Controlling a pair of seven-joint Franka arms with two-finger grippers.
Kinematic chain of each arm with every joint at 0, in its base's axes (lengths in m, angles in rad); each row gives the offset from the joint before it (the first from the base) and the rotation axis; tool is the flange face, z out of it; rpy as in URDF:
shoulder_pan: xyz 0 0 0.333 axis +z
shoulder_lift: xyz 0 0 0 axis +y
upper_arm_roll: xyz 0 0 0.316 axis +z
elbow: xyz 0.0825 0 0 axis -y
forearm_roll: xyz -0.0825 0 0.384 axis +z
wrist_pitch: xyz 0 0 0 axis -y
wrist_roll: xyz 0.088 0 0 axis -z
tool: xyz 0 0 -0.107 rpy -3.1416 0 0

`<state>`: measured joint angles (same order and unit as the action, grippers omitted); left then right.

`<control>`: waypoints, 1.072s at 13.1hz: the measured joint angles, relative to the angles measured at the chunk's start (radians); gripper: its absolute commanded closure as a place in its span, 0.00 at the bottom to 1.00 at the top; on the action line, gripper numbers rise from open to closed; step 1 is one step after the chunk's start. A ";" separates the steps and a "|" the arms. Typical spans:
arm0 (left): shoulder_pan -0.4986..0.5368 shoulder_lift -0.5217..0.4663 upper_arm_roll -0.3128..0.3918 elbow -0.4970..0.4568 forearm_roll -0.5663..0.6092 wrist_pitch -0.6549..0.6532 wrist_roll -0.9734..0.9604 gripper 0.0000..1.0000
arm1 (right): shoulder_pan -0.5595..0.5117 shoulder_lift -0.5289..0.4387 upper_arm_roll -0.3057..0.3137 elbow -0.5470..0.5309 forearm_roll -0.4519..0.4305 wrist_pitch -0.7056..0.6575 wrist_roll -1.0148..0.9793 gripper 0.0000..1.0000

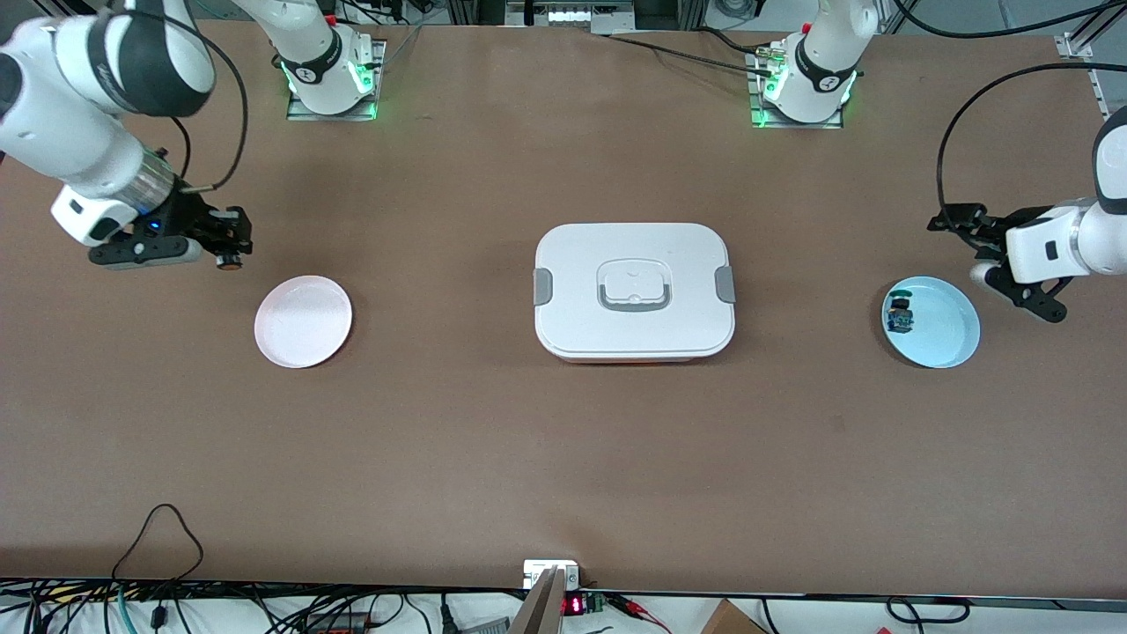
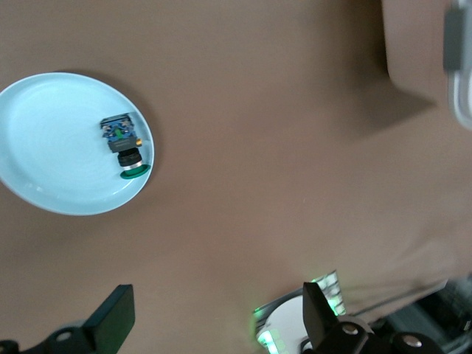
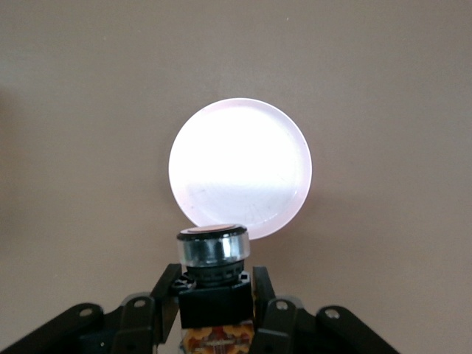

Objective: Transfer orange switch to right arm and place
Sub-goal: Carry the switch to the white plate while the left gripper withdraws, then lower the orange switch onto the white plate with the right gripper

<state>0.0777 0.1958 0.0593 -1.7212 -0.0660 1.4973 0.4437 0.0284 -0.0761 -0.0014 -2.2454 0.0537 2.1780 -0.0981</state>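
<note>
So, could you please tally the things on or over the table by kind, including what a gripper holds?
Plates: 2, a pink plate and a blue plate.
Switches: 2, the orange switch held in the right gripper, and a green switch on the blue plate.
Lidded boxes: 1, a white box.
Total: 5.

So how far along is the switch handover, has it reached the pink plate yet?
The handover looks done: the right gripper is shut on the orange switch, and the left gripper is open, still moving beside the blue plate, which holds the green switch. In hand: the switch is over bare table beside the pink plate. Left: setting it on that plate.
</note>
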 measured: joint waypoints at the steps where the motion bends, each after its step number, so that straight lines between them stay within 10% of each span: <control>1: -0.028 -0.006 -0.003 0.026 0.003 0.003 -0.127 0.00 | 0.001 0.033 0.001 -0.021 0.000 0.049 0.000 1.00; 11: -0.102 -0.081 -0.019 0.147 0.031 0.005 -0.427 0.00 | 0.018 0.399 0.008 -0.051 0.000 0.488 0.014 0.99; 14: -0.102 -0.137 -0.023 0.059 0.031 0.115 -0.452 0.00 | 0.030 0.443 0.009 -0.053 0.000 0.550 0.020 0.71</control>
<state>-0.0242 0.0593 0.0363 -1.6619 -0.0347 1.6120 -0.0079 0.0582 0.3664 0.0080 -2.2979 0.0539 2.7284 -0.0779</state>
